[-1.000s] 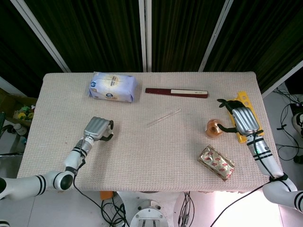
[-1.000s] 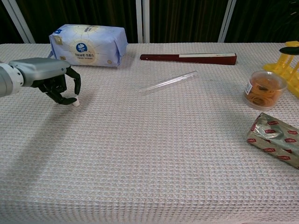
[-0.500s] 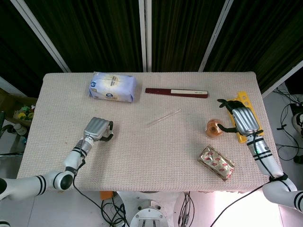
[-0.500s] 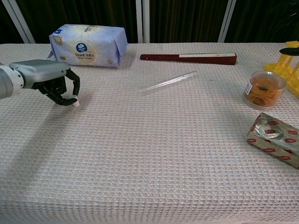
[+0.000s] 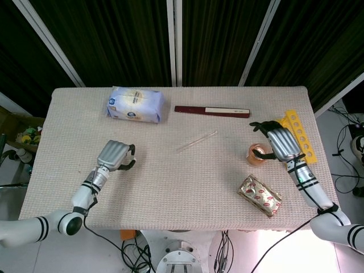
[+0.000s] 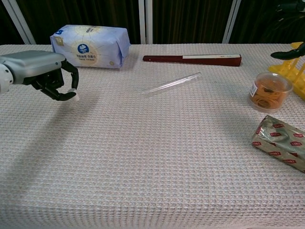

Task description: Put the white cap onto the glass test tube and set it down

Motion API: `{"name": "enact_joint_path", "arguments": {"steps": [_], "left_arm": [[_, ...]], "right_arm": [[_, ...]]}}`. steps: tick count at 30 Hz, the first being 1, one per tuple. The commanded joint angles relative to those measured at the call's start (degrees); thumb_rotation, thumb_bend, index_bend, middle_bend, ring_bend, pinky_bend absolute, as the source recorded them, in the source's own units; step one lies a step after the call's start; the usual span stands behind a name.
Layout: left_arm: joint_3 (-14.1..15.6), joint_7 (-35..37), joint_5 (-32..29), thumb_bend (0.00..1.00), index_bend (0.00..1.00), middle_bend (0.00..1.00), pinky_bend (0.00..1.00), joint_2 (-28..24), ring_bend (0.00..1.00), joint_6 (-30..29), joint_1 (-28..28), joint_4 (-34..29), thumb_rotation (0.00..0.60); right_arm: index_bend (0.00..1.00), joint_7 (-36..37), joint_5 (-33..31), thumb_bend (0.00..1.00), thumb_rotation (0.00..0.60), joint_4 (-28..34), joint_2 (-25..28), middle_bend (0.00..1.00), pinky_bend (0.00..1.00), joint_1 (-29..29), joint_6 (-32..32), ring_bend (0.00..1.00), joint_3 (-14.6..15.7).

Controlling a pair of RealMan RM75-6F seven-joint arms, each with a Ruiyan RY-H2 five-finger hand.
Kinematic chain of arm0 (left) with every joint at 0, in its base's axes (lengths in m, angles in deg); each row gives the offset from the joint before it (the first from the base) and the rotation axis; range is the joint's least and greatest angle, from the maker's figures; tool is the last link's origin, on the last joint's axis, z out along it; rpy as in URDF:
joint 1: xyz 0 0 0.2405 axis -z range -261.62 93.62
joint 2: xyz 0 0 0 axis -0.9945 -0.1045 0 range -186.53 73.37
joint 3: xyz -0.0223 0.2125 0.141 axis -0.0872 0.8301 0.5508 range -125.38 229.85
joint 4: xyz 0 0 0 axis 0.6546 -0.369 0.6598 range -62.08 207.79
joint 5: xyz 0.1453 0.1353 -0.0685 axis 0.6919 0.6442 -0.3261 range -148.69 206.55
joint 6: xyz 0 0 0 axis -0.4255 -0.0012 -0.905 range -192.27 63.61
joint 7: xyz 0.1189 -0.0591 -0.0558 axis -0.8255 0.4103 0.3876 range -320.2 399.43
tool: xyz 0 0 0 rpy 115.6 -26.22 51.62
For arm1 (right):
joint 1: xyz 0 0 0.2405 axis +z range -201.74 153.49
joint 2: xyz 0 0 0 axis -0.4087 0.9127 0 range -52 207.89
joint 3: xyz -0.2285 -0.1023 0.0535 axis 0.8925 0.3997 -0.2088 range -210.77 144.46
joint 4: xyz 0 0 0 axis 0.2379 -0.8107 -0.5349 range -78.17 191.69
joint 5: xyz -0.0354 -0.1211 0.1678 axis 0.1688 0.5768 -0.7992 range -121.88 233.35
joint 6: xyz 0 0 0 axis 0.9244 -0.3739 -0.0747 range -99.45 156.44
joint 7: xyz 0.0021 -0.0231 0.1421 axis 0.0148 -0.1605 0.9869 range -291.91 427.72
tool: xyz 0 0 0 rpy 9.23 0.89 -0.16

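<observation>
- Pinching the white cap [image 6: 74, 95] between its fingertips, the left hand [image 6: 45, 76] hangs just above the table [image 6: 152, 167] at the left edge of the chest view; the other fingers curl in around the cap.
- The glass test tube [image 6: 170, 84] lies flat on the cloth, upper middle of the frame, slanting up to the right and well apart from the cap.
- The right hand [image 5: 278, 142] sits at the right of the head view, over the clear tub of orange bits [image 5: 258, 153], with fingers spread and nothing in them (only a dark fingertip shows at the right edge of the chest view).
- Step in hand, as I judge it: the cap is picked up, the tube not yet.
- The next move calls for the right hand to cross to the tube and lift it, so that an open end faces the cap; which end is open cannot be told here.
- Round the edges: a blue-white packet [image 6: 90, 46], a dark red strip [image 6: 191, 58], a yellow rack [image 5: 300, 136], a foil packet [image 6: 281, 140].
</observation>
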Motion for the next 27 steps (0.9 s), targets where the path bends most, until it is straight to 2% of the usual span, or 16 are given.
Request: {"name": "enact_joint_path", "arguments": {"steps": [1,6,12,18,27], "left_arm": [[0.66,1.44,4.89,0.48,0.62,0.95,1.0,-1.54,0.9,-5.22,-2.62,-2.94,0.485],[1.54,2.98,9.85,0.48,0.62,0.95,1.0,-2.17,0.9,-9.62,-4.91,-4.9,0.49],[1.53,4.41,12.1,0.47,0.62,0.95,1.0,-2.43,0.89,-11.83,-6.64,-5.77,0.488],[1.41,6.16,12.81,0.48,0.62,0.95,1.0,-2.91,0.89,-11.95,-7.76,-5.45,0.488],[0.99,8.12,13.22,0.48,0.62,0.95,1.0,-3.28,0.89,-11.42,-8.84,-4.68,0.488]], "right_arm": [[0.27,-2.86,1.71,0.21,0.6,-0.03,-1.13,0.36,0.24,4.76,5.12,0.22,-0.45],[0.31,-8.41,2.37,0.21,0.6,-3.82,-5.41,0.36,0.24,14.25,15.99,0.22,-1.52],[0.31,-17.04,2.8,0.21,0.6,-13.75,-14.24,0.36,0.24,22.87,23.39,0.22,-1.74],[0.35,-18.09,2.97,0.21,0.6,-23.04,-22.31,0.38,0.24,26.77,25.14,0.22,-0.85],[0.42,-14.61,6.29,0.21,0.6,-35.0,-30.18,0.4,0.24,27.76,19.92,0.23,2.47]]}}
